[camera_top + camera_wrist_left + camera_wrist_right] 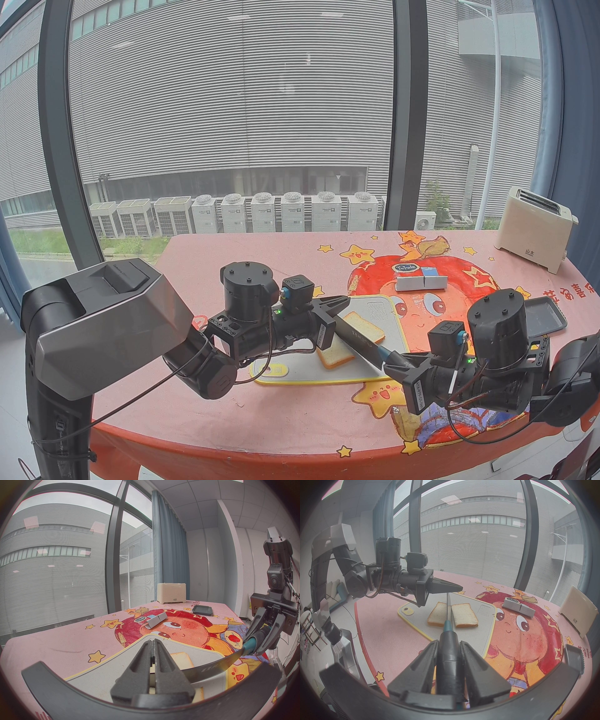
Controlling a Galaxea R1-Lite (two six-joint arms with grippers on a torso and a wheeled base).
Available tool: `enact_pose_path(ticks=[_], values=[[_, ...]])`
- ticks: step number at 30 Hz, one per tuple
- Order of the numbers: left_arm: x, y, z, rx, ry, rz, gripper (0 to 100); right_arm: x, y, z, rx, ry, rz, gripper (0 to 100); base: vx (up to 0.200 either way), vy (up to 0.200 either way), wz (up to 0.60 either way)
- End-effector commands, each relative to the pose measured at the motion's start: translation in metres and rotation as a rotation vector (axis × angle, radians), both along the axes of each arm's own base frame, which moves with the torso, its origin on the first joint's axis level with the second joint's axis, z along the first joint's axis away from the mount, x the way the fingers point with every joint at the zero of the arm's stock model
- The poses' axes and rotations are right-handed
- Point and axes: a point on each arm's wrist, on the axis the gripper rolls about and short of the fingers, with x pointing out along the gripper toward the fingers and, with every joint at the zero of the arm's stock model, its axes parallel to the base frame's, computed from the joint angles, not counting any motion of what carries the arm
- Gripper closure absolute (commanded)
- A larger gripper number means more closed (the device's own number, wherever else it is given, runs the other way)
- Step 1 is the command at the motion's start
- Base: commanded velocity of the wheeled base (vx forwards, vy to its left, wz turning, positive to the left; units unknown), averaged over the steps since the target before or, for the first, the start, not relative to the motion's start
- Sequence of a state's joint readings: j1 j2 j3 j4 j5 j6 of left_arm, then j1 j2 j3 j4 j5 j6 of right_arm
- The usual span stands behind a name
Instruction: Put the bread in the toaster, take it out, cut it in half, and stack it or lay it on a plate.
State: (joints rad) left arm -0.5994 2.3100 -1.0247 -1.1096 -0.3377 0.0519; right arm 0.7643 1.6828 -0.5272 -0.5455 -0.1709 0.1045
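Pale golden bread (347,339) sits under the pinched-shut left claw (153,650), just ahead of the right claw (449,645) clamping the knife (360,342) laid across it. Bread on the cutting board (377,309) on the blade's far side too, open desk (250,251) beyond both claws

Our right pincer (448,645) grips the knife (447,626) by its handle | blade set on edge across the middle of the bread (464,616) on the cutting board (478,636) | our left pincer (457,587), tips together, close by the slice | toaster (579,611) at the desk's (393,636) edge
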Motion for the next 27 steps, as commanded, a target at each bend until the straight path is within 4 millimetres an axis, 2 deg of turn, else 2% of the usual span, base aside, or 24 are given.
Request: enact_pose_path(ticks=[1,3,7,12,21,24,27], values=[[0.0,0.001,0.003,-0.004,-0.006,0.001,100,0.0,0.003,0.001,0.011,-0.005,0.007,100,0.0,0.0,0.0],[0.001,0.001,0.005,-0.008,-0.012,0.003,100,0.002,0.004,-0.003,0.003,0.004,0.007,100,0.0,0.0,0.0],[0.001,0.001,0.024,-0.036,-0.048,0.005,100,0.006,0.006,-0.006,0.0,0.01,-0.001,100,0.0,0.0,0.0],[0.001,0.003,0.025,-0.036,-0.048,0.008,100,0.005,0.007,-0.004,0.005,0.004,0.001,100,0.0,0.0,0.0],[-0.001,0.002,0.017,-0.025,-0.031,0.003,100,0.001,0.003,0.003,0.015,-0.011,0.004,100,0.0,0.0,0.0],[-0.005,0.004,0.008,-0.005,-0.007,0.001,100,0.001,0.004,0.003,0.017,-0.013,0.004,100,0.0,0.0,0.0],[-0.004,0.003,-0.01,0.017,0.024,0.001,100,0.001,0.004,0.004,0.019,-0.016,0.004,100,0.0,0.0,0.0]])
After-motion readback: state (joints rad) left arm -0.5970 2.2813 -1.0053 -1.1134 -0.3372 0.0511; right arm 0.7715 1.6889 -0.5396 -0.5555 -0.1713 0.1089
